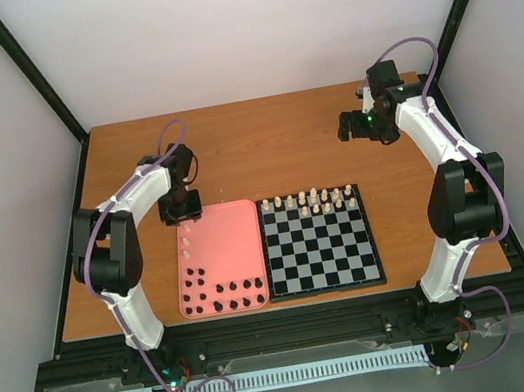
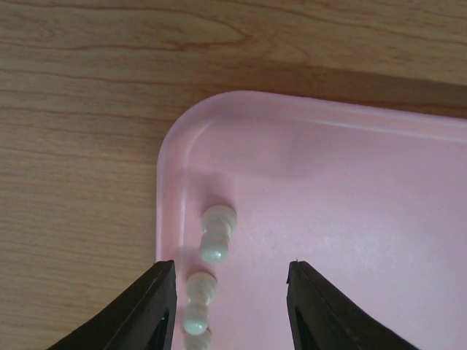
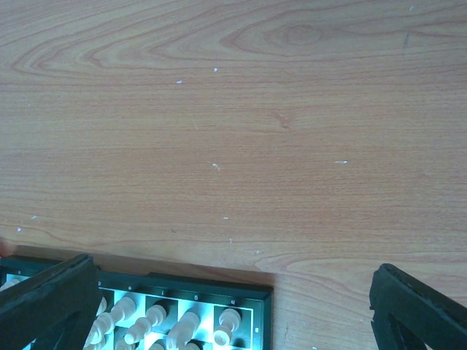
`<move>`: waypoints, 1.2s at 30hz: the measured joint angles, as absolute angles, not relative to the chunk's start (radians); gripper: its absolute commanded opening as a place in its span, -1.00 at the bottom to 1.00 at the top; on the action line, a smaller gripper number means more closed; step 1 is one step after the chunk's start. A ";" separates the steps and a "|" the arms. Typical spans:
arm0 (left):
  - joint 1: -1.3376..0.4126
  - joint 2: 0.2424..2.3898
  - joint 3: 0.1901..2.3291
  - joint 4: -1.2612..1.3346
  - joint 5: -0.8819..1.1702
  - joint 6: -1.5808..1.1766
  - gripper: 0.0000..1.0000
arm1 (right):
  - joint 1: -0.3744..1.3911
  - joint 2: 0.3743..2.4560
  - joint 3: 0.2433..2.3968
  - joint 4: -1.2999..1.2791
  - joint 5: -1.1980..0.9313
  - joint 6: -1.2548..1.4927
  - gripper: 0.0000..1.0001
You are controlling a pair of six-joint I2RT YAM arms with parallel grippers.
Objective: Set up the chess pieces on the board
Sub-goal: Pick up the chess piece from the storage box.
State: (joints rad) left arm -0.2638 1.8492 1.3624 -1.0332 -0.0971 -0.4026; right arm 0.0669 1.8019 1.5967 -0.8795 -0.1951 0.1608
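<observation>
The left claw (image 2: 230,268) is seen half spread with nothing pinched, poised over the far-left corner of the pink tray (image 2: 343,182). A short file of cream pawns (image 2: 216,233) is ranged just inside one of its fingers, while the black chess pieces (image 1: 224,294) are gathered well behind it at the tray's near end. The right claw (image 3: 232,266) is held fully spread and empty above the bare wooden table (image 3: 233,109), with the far rim of the chessboard (image 3: 204,286) lying just beneath and behind it, where cream pieces (image 3: 182,328) are stood on the squares nearest it.
</observation>
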 measured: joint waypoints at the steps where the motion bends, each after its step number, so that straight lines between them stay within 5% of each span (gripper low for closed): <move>1: -0.261 1.857 1.362 -1.029 -0.097 -0.402 -0.10 | 0.067 1.802 1.597 -0.879 -0.195 0.160 1.00; 19: -0.211 1.924 1.355 -0.972 -0.052 -0.382 -0.31 | 0.067 1.810 1.597 -0.886 -0.196 0.154 1.00; 32: -0.211 1.946 1.341 -0.960 -0.044 -0.377 -0.84 | 0.067 1.815 1.597 -0.888 -0.196 0.153 1.00; 36: -0.211 1.942 1.342 -0.962 -0.043 -0.374 -0.86 | 0.067 1.815 1.597 -0.888 -0.196 0.153 1.00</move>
